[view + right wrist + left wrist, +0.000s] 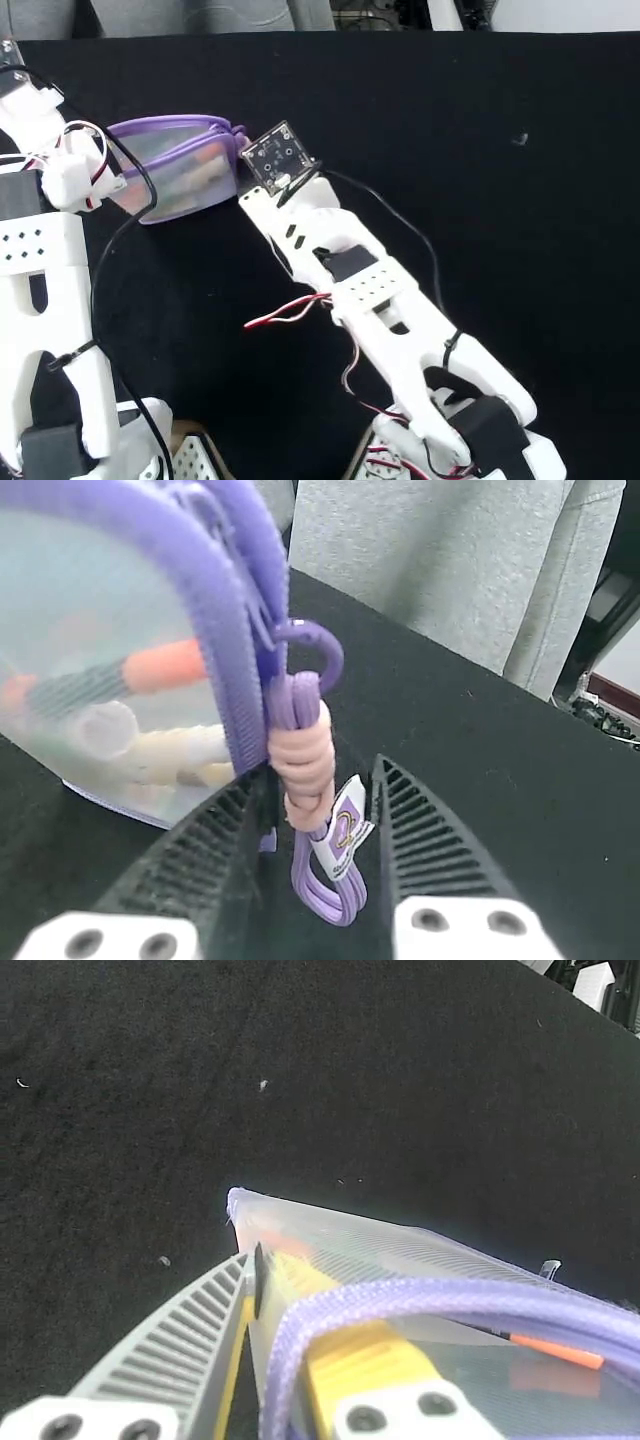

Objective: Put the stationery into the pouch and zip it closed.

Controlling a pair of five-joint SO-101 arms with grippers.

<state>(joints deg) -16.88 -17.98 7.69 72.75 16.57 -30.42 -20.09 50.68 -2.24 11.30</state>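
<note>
A see-through pouch (180, 170) with purple zip trim lies at the table's back left, between the two arms. Pens and other stationery (195, 172) show through its wall, among them an orange pen (150, 668). My left gripper (270, 1275) is shut on the pouch's (400, 1250) left end, with the grey finger outside the wall and the yellow finger under the purple rim. At the right end, my right gripper (322, 772) stands open. The purple zip pull (300, 750) with its peach coil and tag hangs between its black fingers.
Black cloth (500, 150) covers the table, with wide free room to the right and front. Red and white wires (290, 310) trail beside the right arm. A person in grey (450, 570) sits behind the far edge.
</note>
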